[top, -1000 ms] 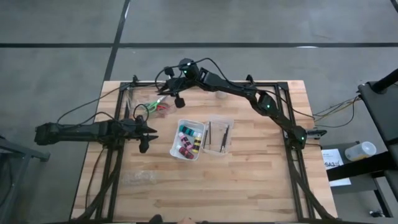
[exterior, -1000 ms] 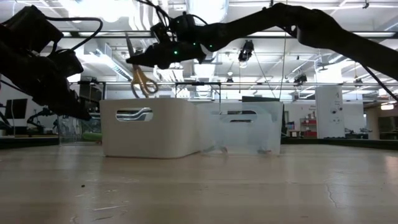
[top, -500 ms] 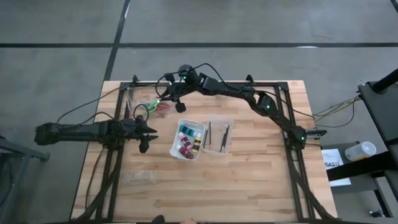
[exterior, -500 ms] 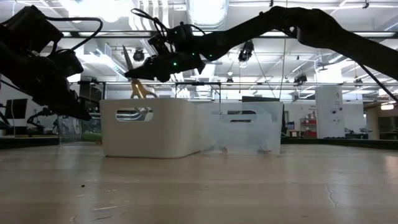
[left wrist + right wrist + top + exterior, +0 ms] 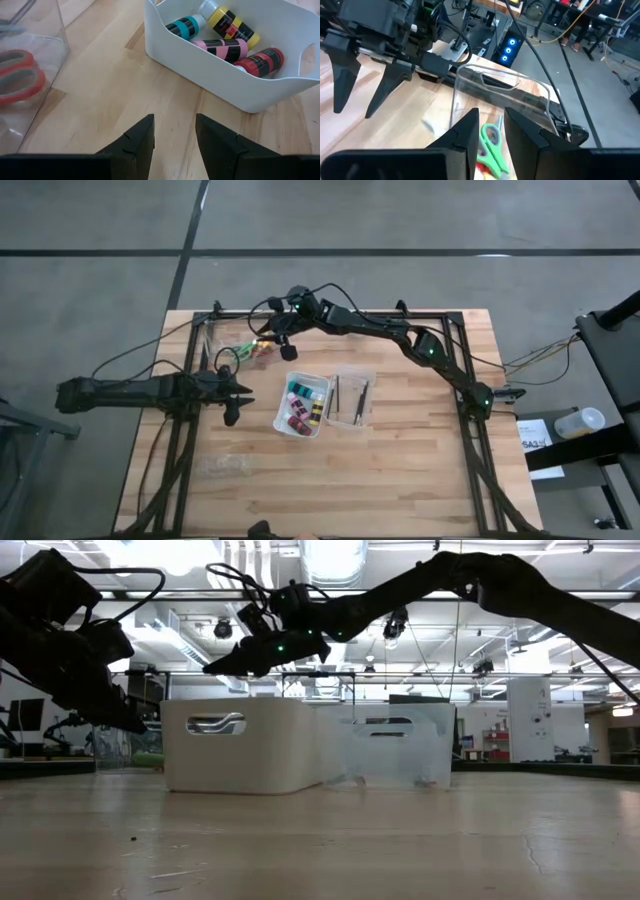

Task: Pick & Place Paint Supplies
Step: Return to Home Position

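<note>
Counter [image 5: 400, 480] note: scissors [image 5: 250, 353] lie in the clear bin [image 5: 205, 330] directly beneath the right gripper [image 5: 272, 343], fingers spread and empty, so lifting away looks unobstructed; left gripper [image 5: 240, 392], spread, waits nearby.

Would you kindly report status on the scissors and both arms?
Right jaws open, empty, above clear bin. Scissors inside. Left jaws open, idle by white bin. Nothing blocking.

Matte black, slender, jointed: left arm [image 5: 130, 392], right arm [image 5: 400, 335]; loose black cables [image 5: 120, 571] along both. Green lights [image 5: 430, 350] on right arm's joints. Paired tapered black fingers [image 5: 135, 145] on left claw [image 5: 174, 122], right claw [image 5: 491, 117].
</note>
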